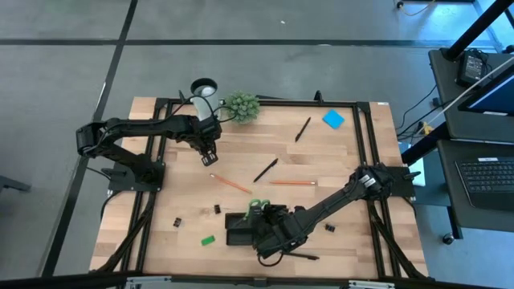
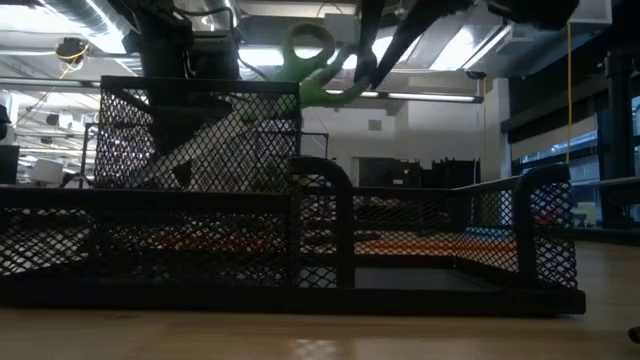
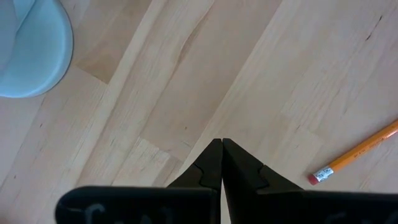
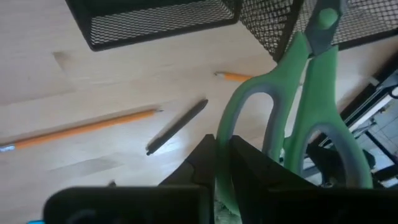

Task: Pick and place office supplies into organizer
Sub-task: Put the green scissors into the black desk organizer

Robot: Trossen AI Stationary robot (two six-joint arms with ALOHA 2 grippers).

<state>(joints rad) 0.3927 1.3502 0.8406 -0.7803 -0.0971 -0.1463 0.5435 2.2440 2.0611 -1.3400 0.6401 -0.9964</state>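
The black mesh organizer (image 1: 238, 231) sits near the table's near edge and fills the low view (image 2: 300, 240). My right gripper (image 1: 267, 218) (image 4: 222, 163) hangs over it, shut on the green-handled scissors (image 1: 257, 206) (image 2: 318, 62) (image 4: 311, 93). My left gripper (image 1: 210, 157) (image 3: 221, 149) is shut, empty, above bare wood near the white desk lamp. An orange pencil's eraser end (image 3: 323, 175) lies beside it. Still loose on the table are two black pens (image 1: 302, 128) (image 1: 266, 169), two pencils (image 1: 230, 184) (image 1: 291, 183), the blue sticky pad (image 1: 333, 120), the green eraser (image 1: 208, 239) and binder clips (image 1: 177, 221). My right gripper pinches the rim of one green handle loop (image 4: 225, 140) between its two fingers. The scissors stretch away from the fingers, pivot (image 4: 323, 18) and blades toward the organizer's mesh wall. The low view shows the handles (image 2: 318, 62) lifted clear, well above the organizer's rim.
A small green plant (image 1: 241, 106) stands by the desk lamp at the far edge. Another pen (image 1: 301, 256) lies at the near edge by the right arm. Binder clips (image 1: 216, 209) (image 1: 329, 227) flank the organizer. Black frame rails run along both sides of the table.
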